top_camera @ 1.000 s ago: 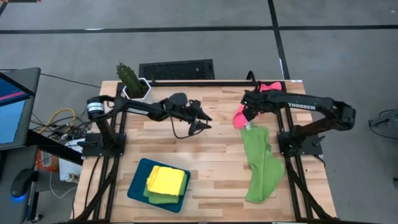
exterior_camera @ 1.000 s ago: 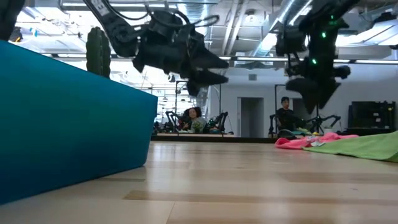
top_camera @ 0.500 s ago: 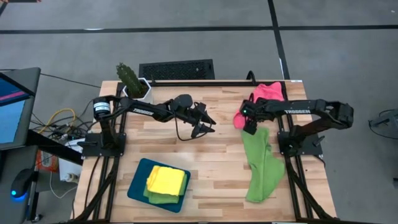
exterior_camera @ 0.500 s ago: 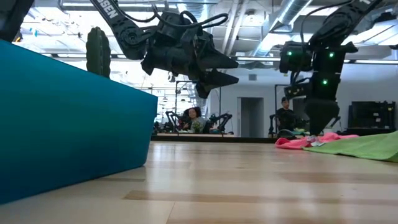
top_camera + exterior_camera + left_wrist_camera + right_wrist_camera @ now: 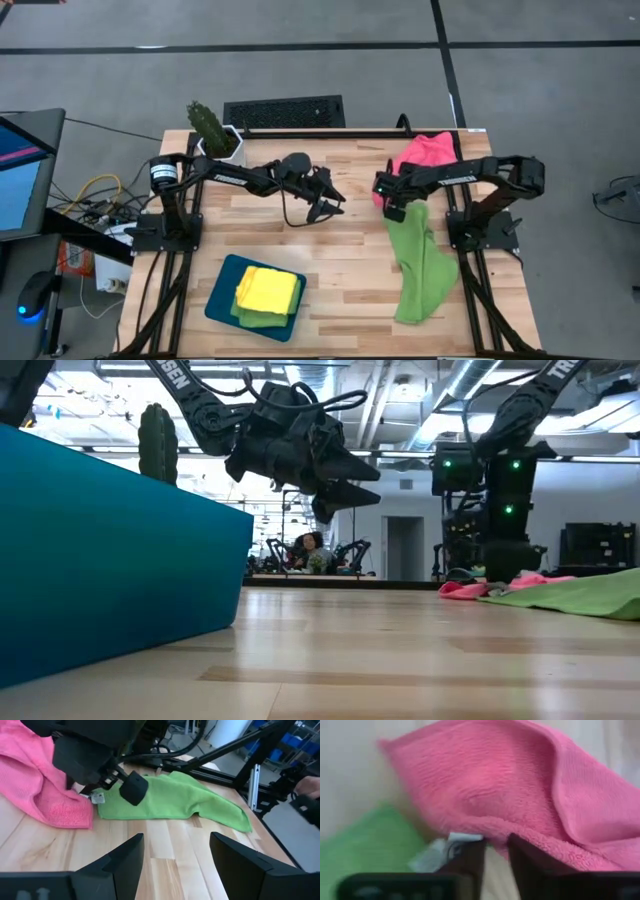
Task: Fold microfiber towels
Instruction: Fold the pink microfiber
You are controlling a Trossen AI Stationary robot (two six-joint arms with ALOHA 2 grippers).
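Note:
A pink towel (image 5: 428, 150) lies crumpled at the far right of the table. A lime green towel (image 5: 420, 265) stretches from it toward the near edge. My right gripper (image 5: 391, 207) points down at the spot where the two meet. Its fingers are open by a narrow gap on either side of the pink towel's hem (image 5: 495, 842), beside a white label (image 5: 462, 837). My left gripper (image 5: 330, 200) hangs open above the table's middle, clear of everything, and its wrist view looks toward both towels (image 5: 175, 797). A yellow towel (image 5: 267, 290) rests on a folded green one in the teal tray (image 5: 222, 300). My right gripper comes at the pink towel's hem (image 5: 520, 847) from above, pointing down, one finger (image 5: 470, 857) on each side of it. Whether the fingers touch the cloth, I cannot tell. The towel lies slack on the table.
A potted cactus (image 5: 212, 130) stands at the far left corner, and a black grille (image 5: 285, 110) lies beyond the far edge. Bare wood runs between the tray and the green towel. In the low view the tray's wall (image 5: 100, 560) fills the left side, and people sit far behind.
My right gripper has sunk toward the table and rolled about its own axis. It has come down from above the towels to the near corner of the pink towel. The arm has moved toward the near edge, so more of the pink towel shows. The towels have not moved.

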